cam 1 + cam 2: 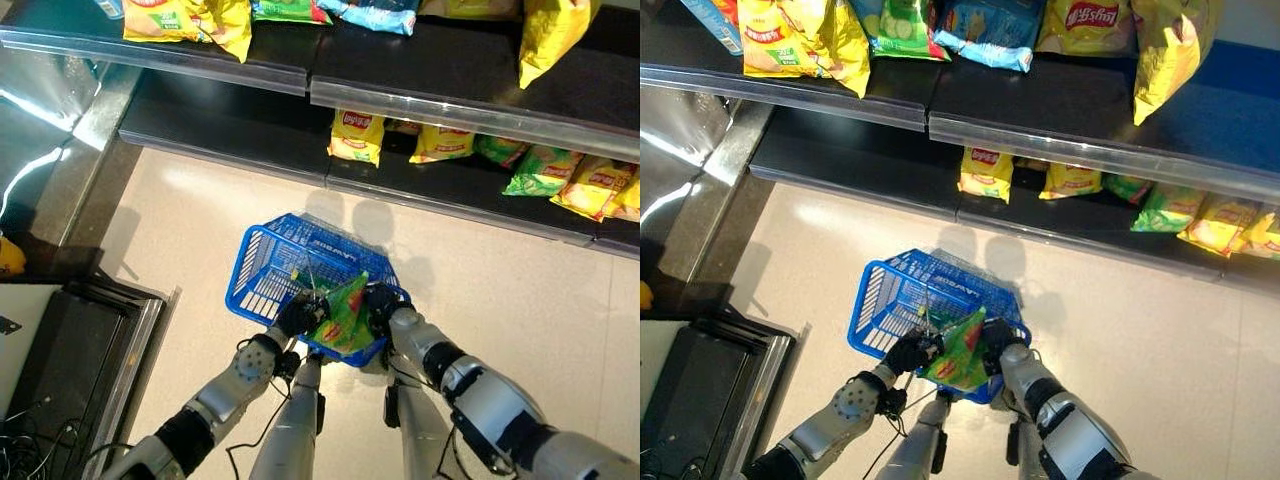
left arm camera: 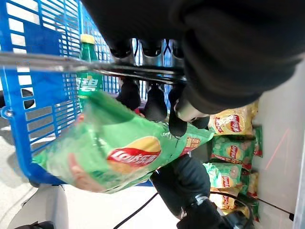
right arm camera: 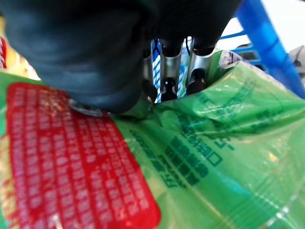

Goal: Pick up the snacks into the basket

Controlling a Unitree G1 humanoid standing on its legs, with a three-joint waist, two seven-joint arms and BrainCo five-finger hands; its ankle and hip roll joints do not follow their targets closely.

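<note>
A blue wire-mesh basket [image 1: 285, 262] is on the pale floor below the shelves, with a green bottle [image 2: 87, 71] lying inside. My left hand [image 1: 299, 313] is at its near rim, fingers [image 2: 155, 102] curled round the metal handle [image 2: 71, 63]. My right hand [image 1: 381, 304] pinches a green chip bag [image 1: 342, 312] that hangs tilted over the basket's near edge, between both hands. In the right wrist view the thumb presses the bag [image 3: 214, 157] and the fingers [image 3: 169, 64] curl behind it. The bag's front [image 2: 124, 150] faces the left wrist camera.
A lower shelf [image 1: 250, 135] beyond the basket carries yellow chip bags [image 1: 356, 137] and green ones [image 1: 543, 170]. The upper shelf [image 1: 470, 70] holds more bags [image 1: 190, 20]. A dark metal-edged platform [image 1: 90, 350] lies to the left. Bare floor stretches right of the basket.
</note>
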